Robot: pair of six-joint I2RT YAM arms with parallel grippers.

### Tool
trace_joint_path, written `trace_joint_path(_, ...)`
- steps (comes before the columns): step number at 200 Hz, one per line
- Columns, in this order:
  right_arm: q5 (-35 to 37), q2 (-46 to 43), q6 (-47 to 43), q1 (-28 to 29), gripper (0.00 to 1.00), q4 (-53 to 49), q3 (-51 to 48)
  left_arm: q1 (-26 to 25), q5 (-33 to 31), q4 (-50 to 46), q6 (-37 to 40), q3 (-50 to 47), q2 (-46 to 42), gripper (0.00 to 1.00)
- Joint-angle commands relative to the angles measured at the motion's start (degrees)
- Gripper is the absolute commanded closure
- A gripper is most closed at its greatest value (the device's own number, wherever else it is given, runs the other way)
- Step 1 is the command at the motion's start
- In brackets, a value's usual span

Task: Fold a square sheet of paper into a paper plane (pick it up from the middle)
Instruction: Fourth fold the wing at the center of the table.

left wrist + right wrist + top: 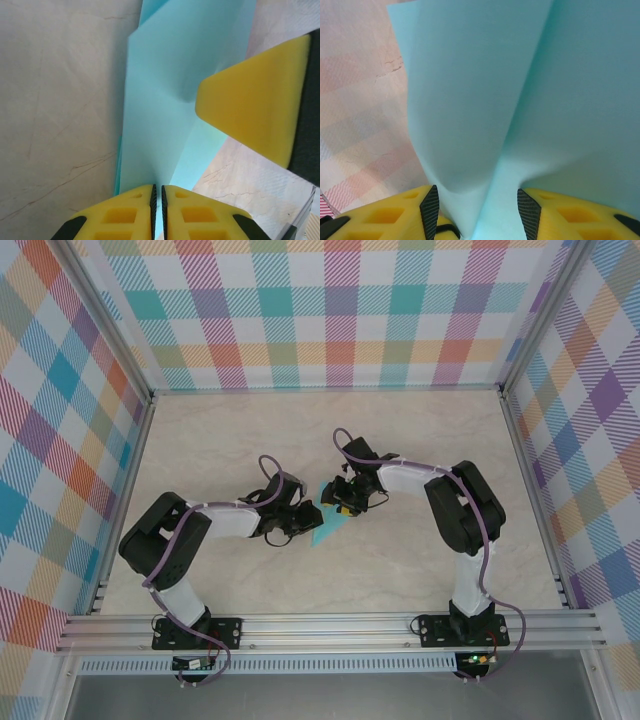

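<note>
- The paper (330, 521) is at the middle of the table (420, 440), between the two arms. It is already creased into a narrow, pointed shape and resting on the table with a flap raised, not lying flat.
- Both arms are close over it, neither holding it yet, probably so that one can anchor it while the other works the next fold.
- The left gripper (157, 192) is nearly shut over the paper's near edge. Its yellow pads are still slightly apart, not pressing the sheet, which looks like the lead-up to the anchoring hold.
- From there the paper rises as two sloping flaps with a valley crease between them — a plane half made, I would say.
- The right gripper (479, 202) stands about half apart, straddling a loose, rounded fold that lies in the gap between its pads.
- That fold does not touch both inner faces and is not pressed flat, so I read this as a guiding position — not a clamp.
- One of its fingers (250, 95) hangs just beside the raised flap in the left wrist view.
</note>
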Motion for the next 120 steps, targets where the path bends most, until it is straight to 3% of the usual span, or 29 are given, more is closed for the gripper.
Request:
trace_joint_path(1, 8.8, 6.3, -0.2, -0.3, 0.5, -7.1, -2.7, -0.4, -0.8, -1.5, 1.3, 1.3, 0.9, 0.87)
trace_joint_path(120, 12.5, 7.9, 0.5, 0.1, 0.58, -10.4, -1.5, -0.4, -1.5, -2.2, 1.8, 1.8, 0.6, 0.87)
